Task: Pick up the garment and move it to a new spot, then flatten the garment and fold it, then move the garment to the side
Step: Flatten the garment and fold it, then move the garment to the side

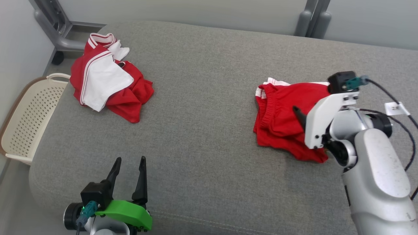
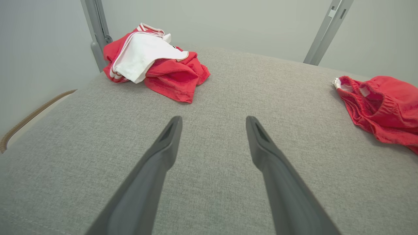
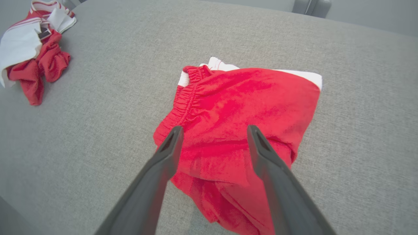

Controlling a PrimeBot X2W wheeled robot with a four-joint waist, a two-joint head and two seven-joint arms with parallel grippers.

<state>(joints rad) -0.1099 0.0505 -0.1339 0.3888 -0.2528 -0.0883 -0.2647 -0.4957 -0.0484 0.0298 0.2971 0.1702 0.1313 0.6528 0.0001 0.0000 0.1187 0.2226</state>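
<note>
Right gripper (image 3: pixel 214 129) with both fingers spread wide, nothing clamped between them, poised directly over the red shorts (image 3: pixel 241 98); contact of the tips with the cloth not possible to tell. Shorts lying as a folded bundle on the right part of the grey upholstered surface (image 1: pixel 209 98), elastic waistband along the left edge and running near to far, a white strip showing at the far edge. Left gripper (image 1: pixel 130 160) also spread open and holding nothing, at the near left above bare grey fabric, well apart from both garments. Crumpled red and white jersey (image 1: pixel 104 85) at the far left, near the edge of the surface. Judging from this: shorts probably already folded and set to the side, but likely still some work of the right arm remaining for them. For any further shift, right arm clearly the nearer one, with the bundle just below and ahead of its fingers. For the jersey, left arm the nearer, with the jersey far and slightly left of its fingers. Pale perforated laundry basket (image 1: pixel 29 114) beside the left edge of the surface, close to the jersey; nothing visible inside the part seen.
</note>
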